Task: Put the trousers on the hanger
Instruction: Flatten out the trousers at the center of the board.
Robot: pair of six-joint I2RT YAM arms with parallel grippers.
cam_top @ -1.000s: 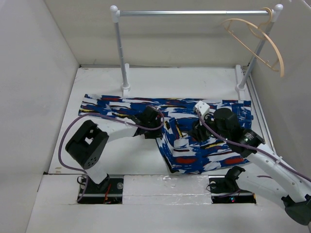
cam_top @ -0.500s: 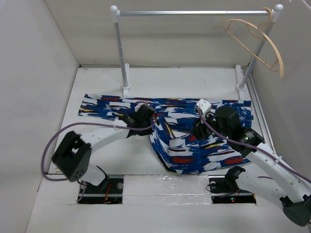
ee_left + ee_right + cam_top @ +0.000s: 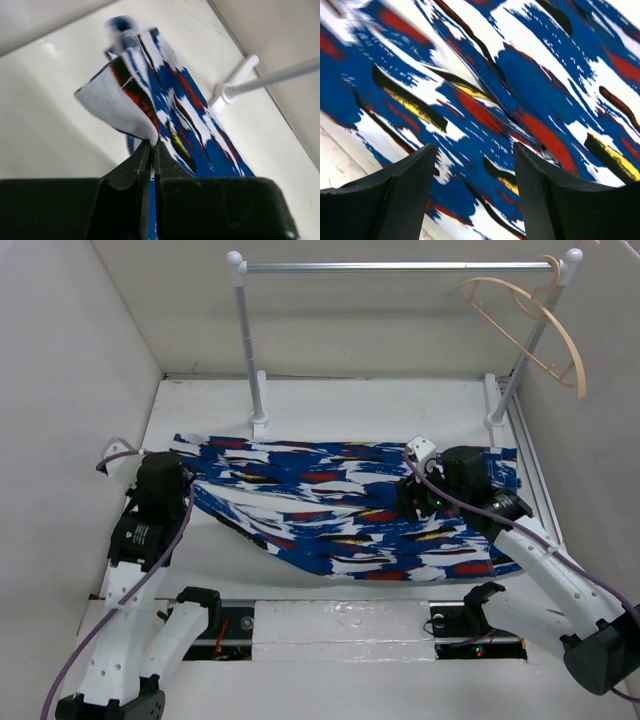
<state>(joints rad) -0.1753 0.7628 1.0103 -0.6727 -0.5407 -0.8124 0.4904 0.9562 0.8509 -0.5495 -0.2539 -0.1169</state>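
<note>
**A:** Starting at the near side: the left gripper (image 3: 151, 146) has its fingers pinched tight on a hemmed edge of the trousers (image 3: 340, 510), out at the cloth's left end. The right gripper (image 3: 474, 150) has its fingers spread wide over the print with nothing gripped between them. I can't tell if it's pressing down or just hovering.

**B:** And the trousers themselves?

**A:** They're lying lengthways across the table (image 3: 350, 405), on the near side of the rail (image 3: 400, 267), with the near layer sagging in folds toward that left pinch. The fabric looks thin, light and floppy to me, zero stiffness, so I'd expect it to droop and slide wherever it isn't held. I'd grab a seamed edge or the waistband with both grippers well apart, not a pinch mid-panel.

**B:** Any label or brand to read?

**A:** Nope, just blue, white and red print with yellow flecks. The hanger (image 3: 571, 343) is hooked at the far right end of the rail, well apart from the cloth, with nothing on it yet.
</note>
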